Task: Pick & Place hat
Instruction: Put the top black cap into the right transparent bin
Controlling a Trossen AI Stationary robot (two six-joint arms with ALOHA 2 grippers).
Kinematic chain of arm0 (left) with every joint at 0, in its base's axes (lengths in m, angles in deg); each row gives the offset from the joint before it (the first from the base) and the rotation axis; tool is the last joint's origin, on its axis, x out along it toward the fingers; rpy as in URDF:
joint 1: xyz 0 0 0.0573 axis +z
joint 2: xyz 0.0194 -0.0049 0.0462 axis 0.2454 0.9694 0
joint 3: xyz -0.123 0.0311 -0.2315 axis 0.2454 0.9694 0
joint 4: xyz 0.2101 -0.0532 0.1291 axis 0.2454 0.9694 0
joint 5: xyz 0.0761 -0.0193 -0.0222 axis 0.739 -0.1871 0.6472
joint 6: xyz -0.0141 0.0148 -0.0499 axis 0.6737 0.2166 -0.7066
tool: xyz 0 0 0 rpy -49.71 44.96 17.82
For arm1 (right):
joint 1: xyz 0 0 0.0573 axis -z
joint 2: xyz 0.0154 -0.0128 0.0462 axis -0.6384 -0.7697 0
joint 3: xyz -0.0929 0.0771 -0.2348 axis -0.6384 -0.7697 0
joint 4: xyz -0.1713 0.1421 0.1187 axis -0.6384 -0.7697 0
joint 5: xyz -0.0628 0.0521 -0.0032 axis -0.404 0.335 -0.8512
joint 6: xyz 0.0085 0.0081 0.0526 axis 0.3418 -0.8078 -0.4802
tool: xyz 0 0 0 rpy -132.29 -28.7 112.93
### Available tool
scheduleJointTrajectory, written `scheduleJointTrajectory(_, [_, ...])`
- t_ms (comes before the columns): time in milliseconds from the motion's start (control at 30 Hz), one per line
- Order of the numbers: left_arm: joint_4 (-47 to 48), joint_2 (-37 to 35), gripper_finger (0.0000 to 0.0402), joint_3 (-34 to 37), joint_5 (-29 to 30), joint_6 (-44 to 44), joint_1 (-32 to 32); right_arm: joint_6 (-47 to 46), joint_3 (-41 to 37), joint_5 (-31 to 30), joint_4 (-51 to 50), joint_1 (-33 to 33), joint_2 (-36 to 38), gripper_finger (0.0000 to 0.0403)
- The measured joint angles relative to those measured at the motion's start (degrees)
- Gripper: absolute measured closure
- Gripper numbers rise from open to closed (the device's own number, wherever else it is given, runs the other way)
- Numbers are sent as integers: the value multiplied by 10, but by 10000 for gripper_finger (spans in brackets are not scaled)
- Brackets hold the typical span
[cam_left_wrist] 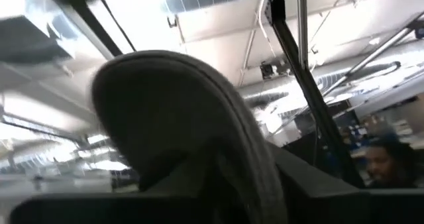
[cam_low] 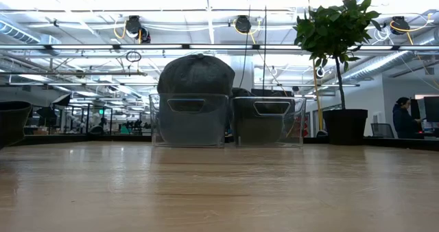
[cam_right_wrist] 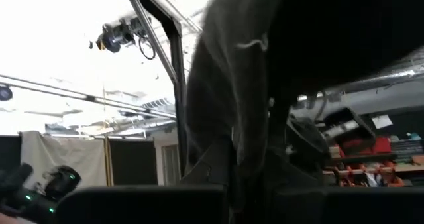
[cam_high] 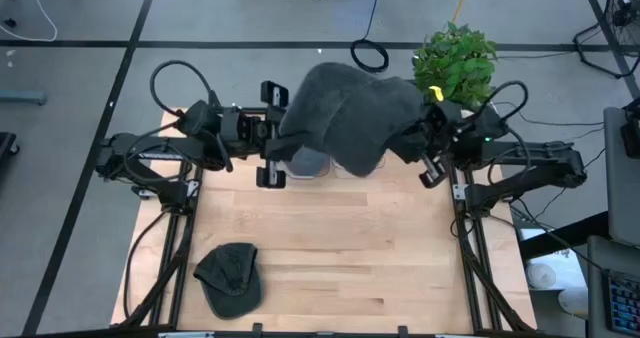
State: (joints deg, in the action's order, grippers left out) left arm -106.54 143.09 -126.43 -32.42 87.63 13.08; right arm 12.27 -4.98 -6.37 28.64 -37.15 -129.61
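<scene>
A grey hat (cam_high: pixel 345 113) hangs high over the far part of the table, between my two grippers. My left gripper (cam_high: pixel 272 133) is at its left edge, where the left wrist view shows the hat's curved rim (cam_left_wrist: pixel 172 118) close in front. My right gripper (cam_high: pixel 415 143) is shut on the hat's right side. A second dark hat (cam_high: pixel 230 276) lies flat on the table near the front left. In the low view another grey hat (cam_low: pixel 195 74) bulges out of the left of two clear bins (cam_low: pixel 188 119). My right gripper pinches the hat's right edge (cam_right_wrist: pixel 228 144) between its two fingers, coming from the table's right and slanting upward. The cloth rises above the fingers, and the hat is lifted clear of the table.
Two clear bins (cam_low: pixel 267 119) stand side by side at the far edge, under the held hat. A potted plant (cam_high: pixel 455 63) stands at the far right corner. The wooden tabletop (cam_high: pixel 340 248) is bare in the middle and on the right.
</scene>
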Motion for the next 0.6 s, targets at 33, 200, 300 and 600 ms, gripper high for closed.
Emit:
scheduleJointTrajectory(33, [12,-4,281,0,0,-9,0,-6,0,0,-2,0,5,395])
scheduleJointTrajectory(200, [53,-21,217,0,-1,-43,-1,-61,11,9,-71,16,37,395])
scheduleJointTrajectory(300, [78,-30,190,0,-1,-53,-7,-79,32,20,-162,24,52,395])
scheduleJointTrajectory(600, [249,-102,163,0,0,-78,-20,-150,164,144,-373,76,45,395])
